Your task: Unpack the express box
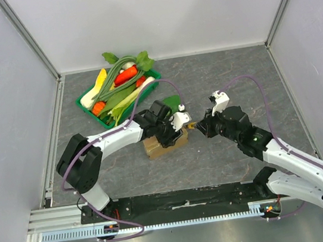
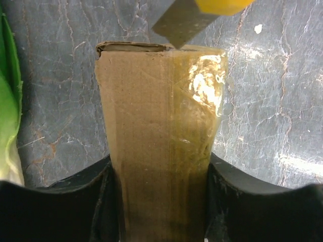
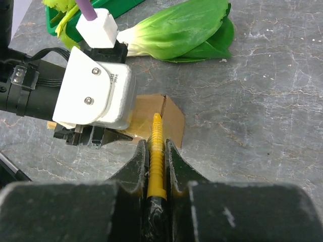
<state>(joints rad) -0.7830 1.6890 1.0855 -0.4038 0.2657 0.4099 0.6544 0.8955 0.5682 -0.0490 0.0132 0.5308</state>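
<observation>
The express box (image 1: 163,145) lies flat on the tabletop (image 1: 222,82), just on the near side of the bok choy (image 1: 171,103) and apart from it; the green tray (image 3: 118,5) of vegetables sits on the far side of the bok choy. The left gripper (image 2: 160,162) straddles the carton across its narrow width; its jaws are parted only as wide as the box, a finger against each long side, so it has the box pinned. The right gripper (image 3: 155,145), reaching in from the right of the bok choy, has its jaws closed on the yellow handle of a knife (image 3: 157,151); the blade (image 2: 176,22) meets the top edge of the box's end, where a dark gap shows under the flap.

The carton looks light and probably hollow; its thin cardboard walls would likely buckle under a hard squeeze, so a moderate clamp seems right. A glossy strip of tape (image 2: 204,85) covers part of the top and one edge; that film looks slippery and offers poor purchase. The best hold, I judge, is where the left jaws are now: across the bare long sides, low down and well back from the end being cut, which leaves the taped seam open to the blade and resists its push; too light a grip and the box may slide.
</observation>
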